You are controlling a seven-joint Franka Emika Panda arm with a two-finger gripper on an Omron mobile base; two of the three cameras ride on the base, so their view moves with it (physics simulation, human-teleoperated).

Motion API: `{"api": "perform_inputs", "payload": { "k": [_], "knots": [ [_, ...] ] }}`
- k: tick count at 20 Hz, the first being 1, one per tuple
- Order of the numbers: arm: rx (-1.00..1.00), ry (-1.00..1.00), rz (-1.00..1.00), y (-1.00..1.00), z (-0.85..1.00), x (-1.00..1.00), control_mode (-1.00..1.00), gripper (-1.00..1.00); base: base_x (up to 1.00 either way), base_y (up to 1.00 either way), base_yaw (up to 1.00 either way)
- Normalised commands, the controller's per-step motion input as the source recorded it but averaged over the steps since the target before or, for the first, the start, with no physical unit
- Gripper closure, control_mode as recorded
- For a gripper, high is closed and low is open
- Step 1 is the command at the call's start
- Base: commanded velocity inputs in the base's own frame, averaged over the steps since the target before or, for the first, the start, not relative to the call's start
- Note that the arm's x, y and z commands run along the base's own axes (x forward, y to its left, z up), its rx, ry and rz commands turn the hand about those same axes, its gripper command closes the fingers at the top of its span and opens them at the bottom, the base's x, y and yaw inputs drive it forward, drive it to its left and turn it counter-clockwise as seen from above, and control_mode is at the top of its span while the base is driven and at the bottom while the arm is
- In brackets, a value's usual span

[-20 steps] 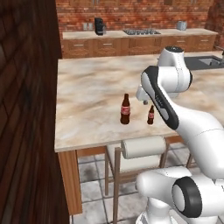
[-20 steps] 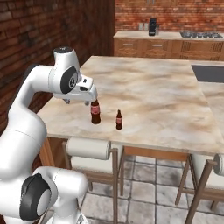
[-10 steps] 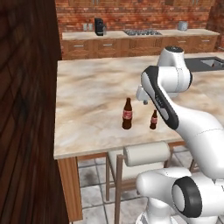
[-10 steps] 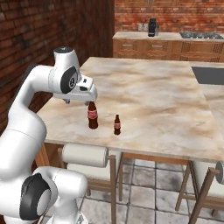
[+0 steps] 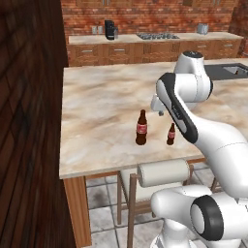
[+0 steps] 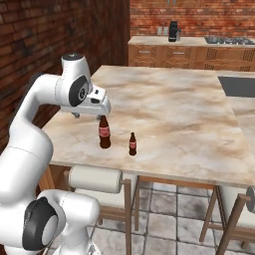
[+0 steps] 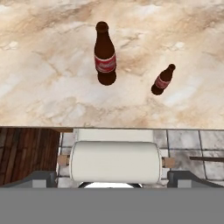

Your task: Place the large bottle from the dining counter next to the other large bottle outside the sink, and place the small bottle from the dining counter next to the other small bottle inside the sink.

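Right base view: the large bottle (image 6: 104, 132) stands upright on the dining counter (image 6: 169, 124), near its front edge, with the gripper (image 6: 103, 112) higher up and nearer the robot, still short of the bottle. The small bottle (image 6: 132, 144) stands just beside the large bottle, toward the sink (image 6: 238, 85), which lies well apart at the counter's far end. The jaws are spread wide, holding and touching nothing. My guess: a reach forward and down to the bottle comes next.

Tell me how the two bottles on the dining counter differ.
The large bottle is taller and wider than the small bottle. In the hand view the large one stands to the left, the small one to the right. The large bottle's red label band looks broader. Both are dark brown, upright, red-labelled, apart from each other, near the counter's edge.
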Motion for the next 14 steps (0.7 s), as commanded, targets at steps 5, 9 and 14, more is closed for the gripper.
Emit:
{"api": "perform_inputs", "payload": {
  "k": [5,9,14],
  "knots": [
    [0.00,0.00,0.00,0.00,-0.06,0.01,-1.00,-1.00,0.00,0.00,0.00],
    [0.03,-0.03,0.00,0.00,-0.24,0.00,-1.00,-1.00,0.00,0.00,0.00],
    [0.08,-0.10,0.00,0.02,-0.28,0.00,-1.00,-1.00,0.00,0.00,0.00]
  ]
}}
